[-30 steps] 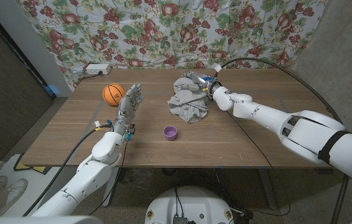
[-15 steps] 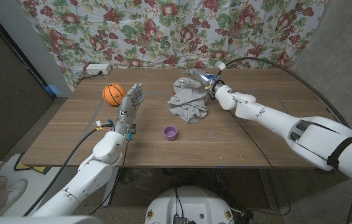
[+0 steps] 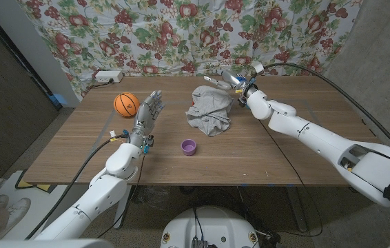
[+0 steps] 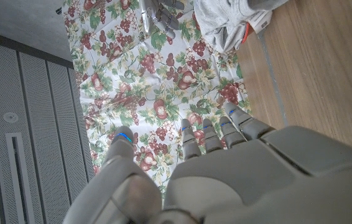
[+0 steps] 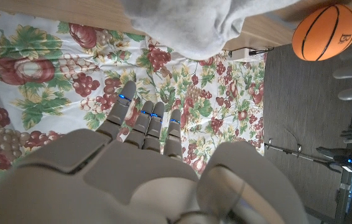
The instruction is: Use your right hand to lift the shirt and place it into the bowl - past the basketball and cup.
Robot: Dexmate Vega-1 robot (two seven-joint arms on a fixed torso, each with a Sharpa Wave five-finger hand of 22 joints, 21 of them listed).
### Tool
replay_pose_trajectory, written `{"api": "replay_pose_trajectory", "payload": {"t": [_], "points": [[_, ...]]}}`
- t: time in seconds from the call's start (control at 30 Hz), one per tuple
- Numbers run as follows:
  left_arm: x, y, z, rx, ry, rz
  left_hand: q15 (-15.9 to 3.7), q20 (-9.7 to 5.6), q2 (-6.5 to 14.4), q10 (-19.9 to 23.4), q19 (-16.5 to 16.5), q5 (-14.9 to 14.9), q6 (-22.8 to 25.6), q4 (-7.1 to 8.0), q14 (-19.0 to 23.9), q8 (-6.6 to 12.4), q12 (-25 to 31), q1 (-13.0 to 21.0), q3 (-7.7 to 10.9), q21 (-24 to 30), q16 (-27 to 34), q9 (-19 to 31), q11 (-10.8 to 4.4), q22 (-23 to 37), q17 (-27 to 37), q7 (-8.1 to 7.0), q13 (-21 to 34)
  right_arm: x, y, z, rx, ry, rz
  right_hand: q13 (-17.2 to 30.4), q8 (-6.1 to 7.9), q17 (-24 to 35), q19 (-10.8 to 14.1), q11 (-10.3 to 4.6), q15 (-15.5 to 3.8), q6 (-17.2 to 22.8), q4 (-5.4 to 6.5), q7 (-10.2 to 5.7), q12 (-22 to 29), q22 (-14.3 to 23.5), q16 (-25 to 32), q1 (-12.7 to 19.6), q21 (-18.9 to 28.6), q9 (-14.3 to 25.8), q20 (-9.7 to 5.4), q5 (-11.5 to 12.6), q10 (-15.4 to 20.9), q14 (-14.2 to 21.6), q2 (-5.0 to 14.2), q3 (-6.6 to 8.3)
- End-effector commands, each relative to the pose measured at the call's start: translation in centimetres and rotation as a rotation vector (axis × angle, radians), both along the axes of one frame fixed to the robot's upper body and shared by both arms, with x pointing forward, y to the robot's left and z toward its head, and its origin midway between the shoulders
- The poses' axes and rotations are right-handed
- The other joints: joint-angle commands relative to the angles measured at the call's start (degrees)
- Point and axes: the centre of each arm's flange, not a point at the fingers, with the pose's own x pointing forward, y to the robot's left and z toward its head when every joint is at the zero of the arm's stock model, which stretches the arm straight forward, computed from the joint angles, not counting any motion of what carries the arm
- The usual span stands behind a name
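Right hand [image 3: 228, 80] — open, fingers spread, holding nothing — hovers just beside the shirt's [image 3: 207, 110] far edge.

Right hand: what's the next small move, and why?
Probably draw the right hand up and away from the far edge of the shirt, leaving the cloth on the table. The hand hovers above that edge with fingers spread, holding nothing, and the shirt lies crumpled on the table. The purple bowl sits empty, nearer the robot.
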Motion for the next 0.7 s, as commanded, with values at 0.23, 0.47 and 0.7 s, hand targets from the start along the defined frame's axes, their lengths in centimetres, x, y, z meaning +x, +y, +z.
{"api": "replay_pose_trajectory", "payload": {"t": [0.23, 0.47, 0.7], "points": [[0.3, -1.3, 1.2, 0.030, -0.009, -0.009, -0.23, -0.48, 0.31, 0.09, 0.25, -0.08, 0.42, 0.04, -0.10, -0.10, -0.10, 0.11, 0.55, 0.02, 0.09, 0.28, 0.22, 0.21, 0.25, -0.01, 0.19, -4.1, -6.1, -0.3, 0.253, 0.073, 0.143, -1.00, -0.35, 0.01, 0.39, 0.88, 0.36, 0.00, -0.14, 0.76, -0.97, 0.20, -0.49, -1.65, -1.08, -0.56, 0.29, -0.41, 0.11, 0.67, -0.15, -0.53], [0.3, -1.4, 1.6, 0.030, -0.014, -0.001, -0.25, -0.50, 0.32, 0.19, 0.26, -0.08, 0.40, 0.05, -0.13, -0.12, -0.06, 0.11, 0.56, 0.02, 0.08, 0.28, 0.16, 0.21, 0.25, -0.04, 0.19, -5.7, -8.4, -1.1, 0.325, 0.060, 0.143, -1.42, -0.55, -0.01, 0.48, 1.00, 0.57, -0.36, -0.11, 1.05, -1.28, 0.21, -0.69, -2.26, -1.49, -0.84, 0.22, -0.53, 0.22, 0.75, -0.11, -0.63], [0.3, -1.3, 1.9, 0.039, -0.020, 0.004, -0.19, -0.51, 0.32, 0.09, 0.25, -0.09, 0.43, 0.05, -0.17, -0.12, -0.10, 0.11, 0.56, 0.02, 0.07, 0.28, 0.24, 0.21, 0.25, -0.01, 0.19, -6.5, -10.4, -2.7, 0.434, 0.088, 0.187, -2.65, -1.05, -0.07, 0.90, -1.77, -0.54, -1.50, -0.02, 0.83, -1.74, 0.24, -1.57, -4.64, -3.03, -1.89, 0.80, -0.81, 2.19, 0.95, -0.04, -1.03]]}}
